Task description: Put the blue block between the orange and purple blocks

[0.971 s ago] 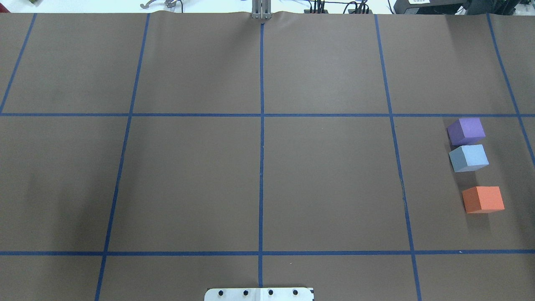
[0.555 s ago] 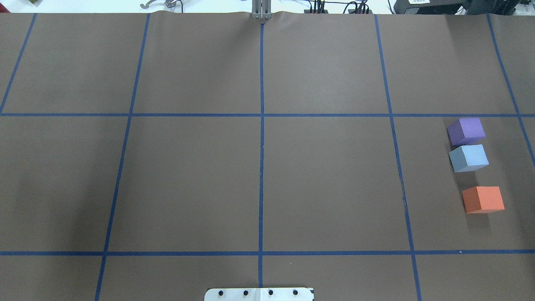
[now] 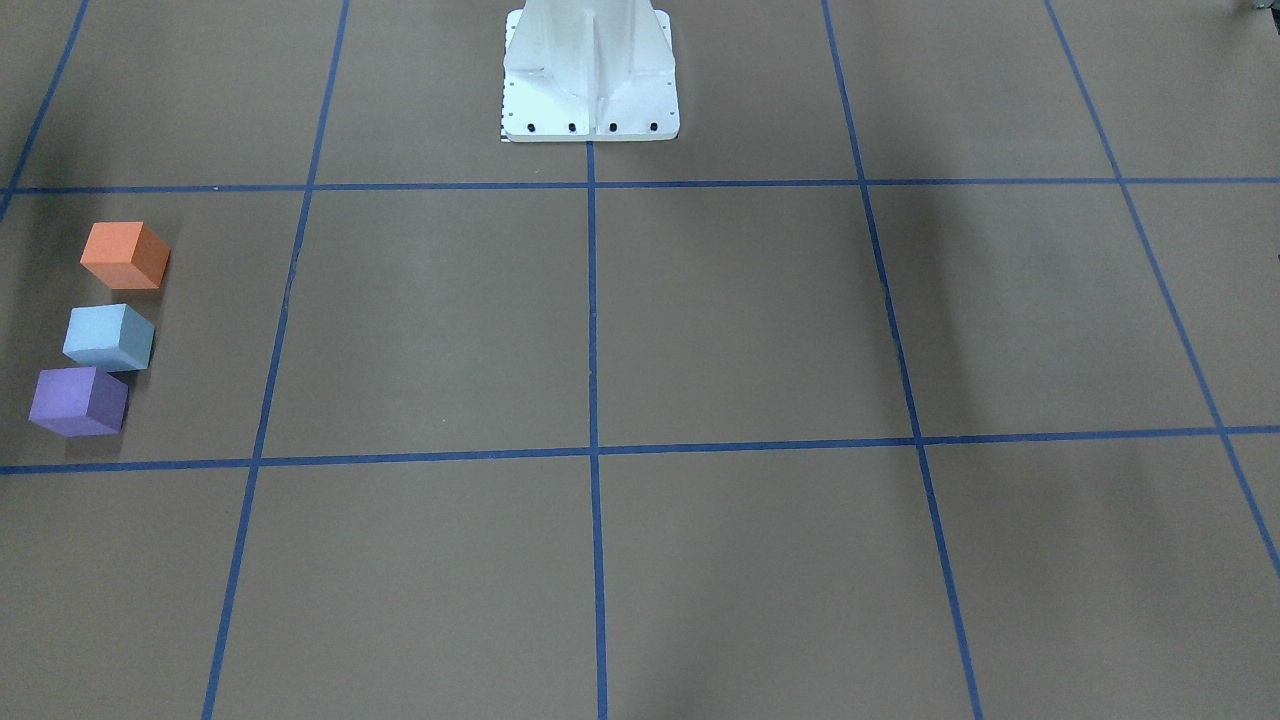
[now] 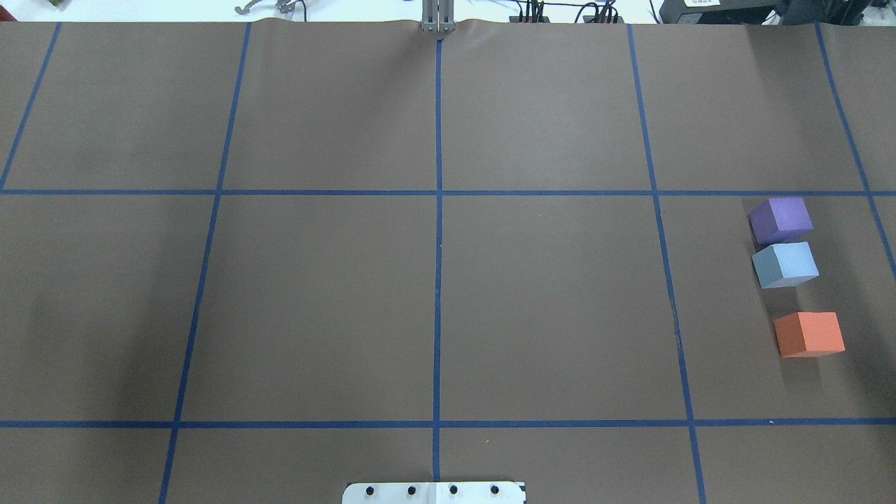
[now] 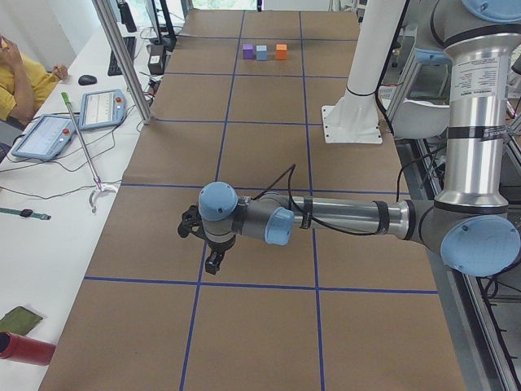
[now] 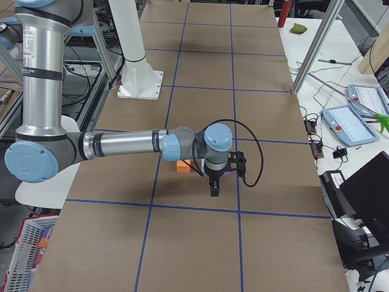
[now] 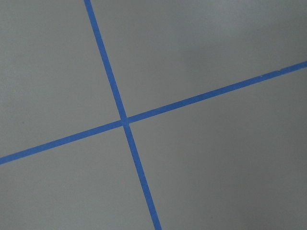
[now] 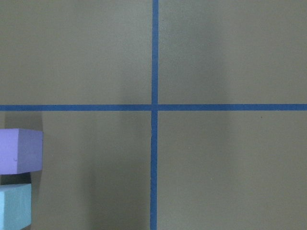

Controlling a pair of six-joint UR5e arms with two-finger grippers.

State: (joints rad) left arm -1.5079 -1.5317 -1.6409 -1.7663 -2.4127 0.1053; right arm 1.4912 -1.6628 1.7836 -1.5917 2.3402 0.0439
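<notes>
The light blue block (image 4: 785, 264) sits on the brown table in a row between the purple block (image 4: 782, 218) and the orange block (image 4: 810, 334), close to the purple one, with a gap to the orange one. The row also shows in the front-facing view: orange (image 3: 124, 255), blue (image 3: 108, 337), purple (image 3: 78, 401). The right wrist view shows the purple block (image 8: 19, 151) and blue block (image 8: 14, 206) at its left edge. My left gripper (image 5: 213, 261) and right gripper (image 6: 213, 188) show only in the side views, and I cannot tell whether they are open or shut. Both hang above the table.
The white robot base (image 3: 590, 70) stands at the table's near middle edge. Blue tape lines (image 4: 438, 245) divide the brown surface. A side table with tablets (image 5: 45, 134), a metal post (image 5: 122, 57) and a seated person (image 5: 16, 81) lie beyond the table's far edge.
</notes>
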